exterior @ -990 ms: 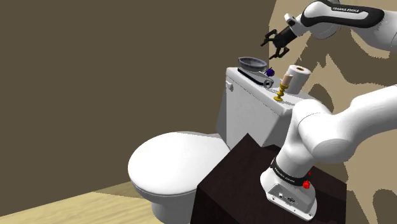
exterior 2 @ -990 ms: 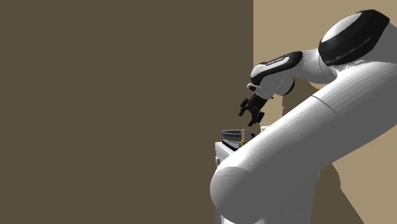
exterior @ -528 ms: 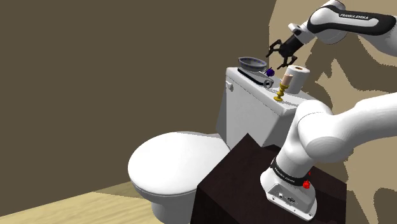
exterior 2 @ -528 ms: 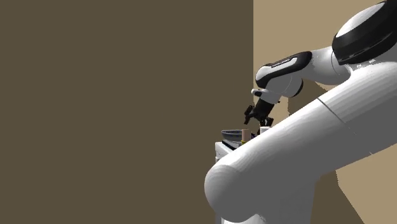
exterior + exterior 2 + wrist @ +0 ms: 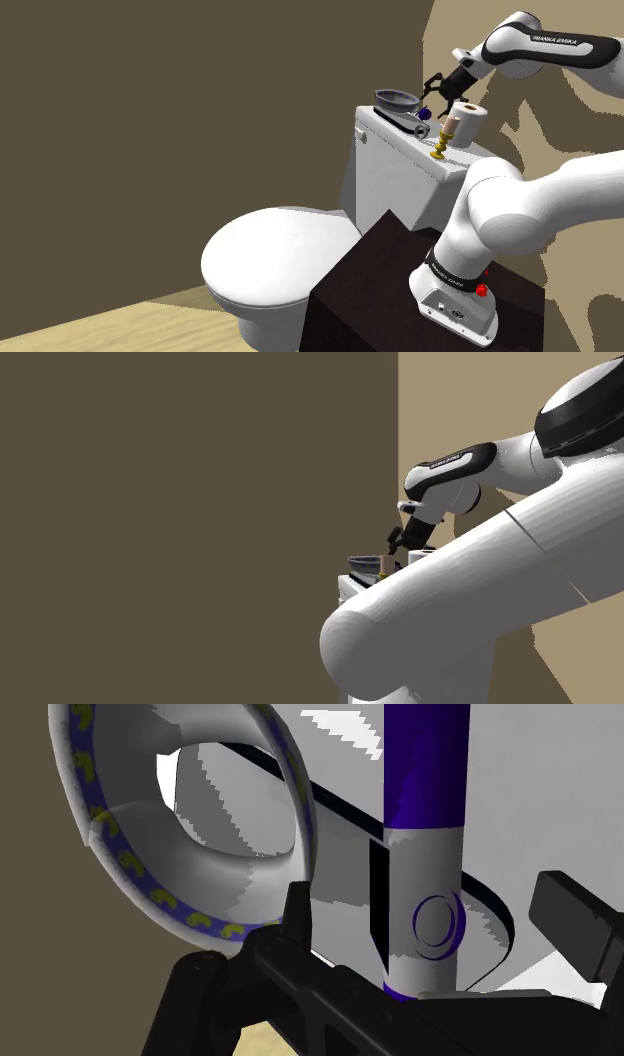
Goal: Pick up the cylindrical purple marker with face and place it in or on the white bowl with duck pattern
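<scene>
Flat, even light throughout, with jagged-edged shadows falling across the bowl and toilet tank.

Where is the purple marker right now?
In the shoulder view, the purple marker lies on the toilet tank lid, between the bowl and the paper roll. The open fingers straddle it.

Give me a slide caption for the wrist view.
Open jaws flank the purple-and-white marker, duck-patterned bowl alongside.
</scene>
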`<state>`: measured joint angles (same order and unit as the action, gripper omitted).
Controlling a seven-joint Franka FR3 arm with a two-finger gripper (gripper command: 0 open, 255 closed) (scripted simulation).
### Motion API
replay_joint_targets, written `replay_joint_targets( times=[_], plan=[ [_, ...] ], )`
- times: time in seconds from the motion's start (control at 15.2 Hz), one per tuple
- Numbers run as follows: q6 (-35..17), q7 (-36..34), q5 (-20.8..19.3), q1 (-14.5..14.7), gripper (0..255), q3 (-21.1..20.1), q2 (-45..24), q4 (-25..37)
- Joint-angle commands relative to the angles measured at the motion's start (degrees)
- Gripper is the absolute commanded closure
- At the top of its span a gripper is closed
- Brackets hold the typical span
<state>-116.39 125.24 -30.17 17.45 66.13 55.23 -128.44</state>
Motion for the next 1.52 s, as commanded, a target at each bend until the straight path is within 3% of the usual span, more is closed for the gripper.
replay_joint_targets(
  times=[0.0, 0.53, 0.59, 1.19, 1.45],
  plan=[
    [-1.8, -0.4, -0.1, 0.6, 0, 2.3, 0.0, -1.2],
    [-1.7, -0.4, -0.2, 0.6, 0, 2.3, 0.1, -1.2],
    [-1.7, -0.4, -0.2, 0.6, 255, 2.3, 0.1, -1.2],
    [-1.7, -0.4, -0.2, 0.6, 255, 2.3, 0.1, -1.2],
    [0.7, -0.7, 1.0, 0.7, 255, 0.3, -0.1, 0.9]
  ],
)
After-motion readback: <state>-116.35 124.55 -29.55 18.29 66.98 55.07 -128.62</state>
